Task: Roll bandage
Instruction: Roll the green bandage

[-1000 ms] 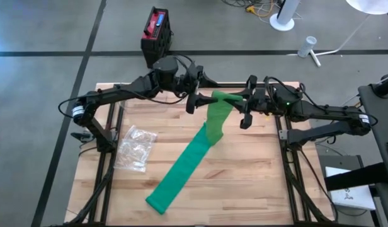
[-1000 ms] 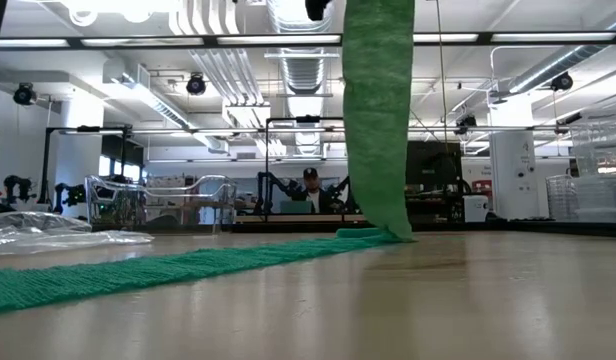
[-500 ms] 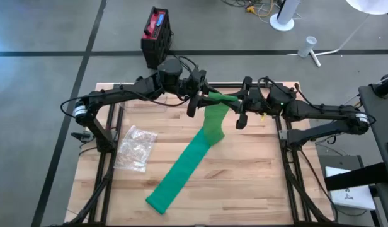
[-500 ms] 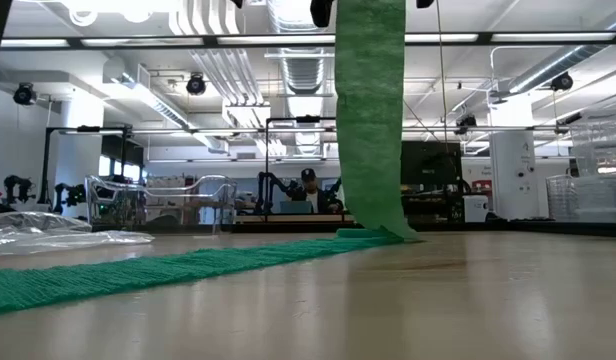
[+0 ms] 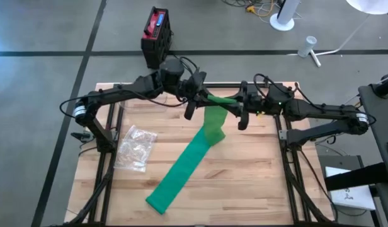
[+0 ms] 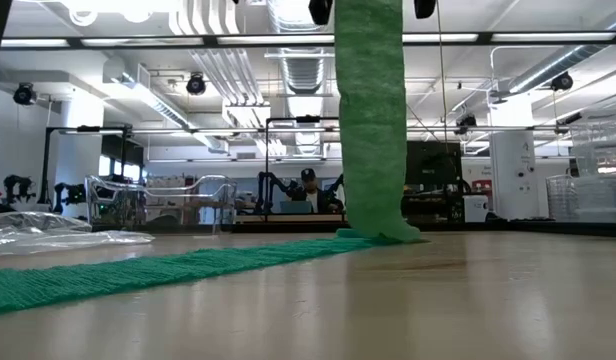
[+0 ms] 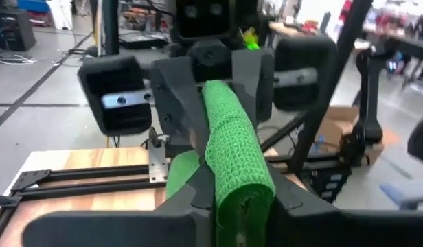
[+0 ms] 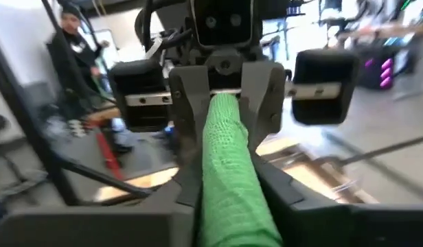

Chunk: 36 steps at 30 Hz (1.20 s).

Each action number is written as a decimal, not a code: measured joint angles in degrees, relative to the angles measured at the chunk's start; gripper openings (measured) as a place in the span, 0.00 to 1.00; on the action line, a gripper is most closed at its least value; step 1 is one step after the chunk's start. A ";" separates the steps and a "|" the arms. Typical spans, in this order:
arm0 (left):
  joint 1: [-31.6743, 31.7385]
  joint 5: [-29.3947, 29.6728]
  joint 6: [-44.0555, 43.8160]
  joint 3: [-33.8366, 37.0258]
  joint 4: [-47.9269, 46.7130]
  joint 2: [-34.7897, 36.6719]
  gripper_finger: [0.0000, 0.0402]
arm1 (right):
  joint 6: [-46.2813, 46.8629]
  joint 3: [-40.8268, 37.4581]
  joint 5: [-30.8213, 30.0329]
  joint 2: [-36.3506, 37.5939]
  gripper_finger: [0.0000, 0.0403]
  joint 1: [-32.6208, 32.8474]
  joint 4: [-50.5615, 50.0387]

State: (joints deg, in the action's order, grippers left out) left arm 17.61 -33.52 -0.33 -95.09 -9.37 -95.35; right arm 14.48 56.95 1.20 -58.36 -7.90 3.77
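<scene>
Mostly hidden: in the low view both arms are cut off at the upper edge; only 2 dark tips show beside the green bandage (image 6: 369, 120).
Hard to make out: a person far back in the room in the low view, and another in the right wrist view, both too small or blurred to tell more.
Bandage: 1 long green strip (image 5: 193, 154), its free end near the table's front edge, running diagonally up toward the back edge, where it lifts off the wood.
Raised end: rolled into a short tube held level above the table's back-centre, between the 2 grippers.
Left gripper (image 5: 195, 101): clenched on the roll's left end; its wrist view shows the roll (image 7: 235, 147) pinched between its dark fingers (image 7: 187, 116).
Right gripper (image 5: 240, 108): clenched on the roll's right end, facing the left one; the roll (image 8: 229, 161) sits between its fingers.
Plastic bag (image 5: 136, 147): clear, crumpled, flat near the table's left edge, well apart from the strip.
</scene>
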 joint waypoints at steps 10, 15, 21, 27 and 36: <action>-2.07 -0.50 14.19 -2.69 -7.17 0.50 0.11 | 13.52 0.07 0.71 2.61 0.58 0.00 1.04; -3.01 -0.32 16.93 -2.69 -6.20 0.50 0.12 | 15.31 0.02 0.86 1.58 0.67 0.01 0.25; -3.37 -0.40 11.51 -2.66 -5.45 0.51 0.12 | -5.67 0.00 8.75 3.51 0.71 0.41 -1.08; -3.22 -0.15 5.52 -2.71 -2.36 1.11 0.12 | -26.85 0.00 1.99 5.94 0.69 2.74 -6.56; -3.32 1.47 -1.16 -2.71 0.79 0.99 0.12 | -30.32 -0.20 -7.36 1.88 0.51 3.34 -4.39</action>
State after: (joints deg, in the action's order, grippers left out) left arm 14.28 -32.05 -1.49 -97.80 -8.58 -94.35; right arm -15.84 56.75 -6.17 -56.49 -4.56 -0.61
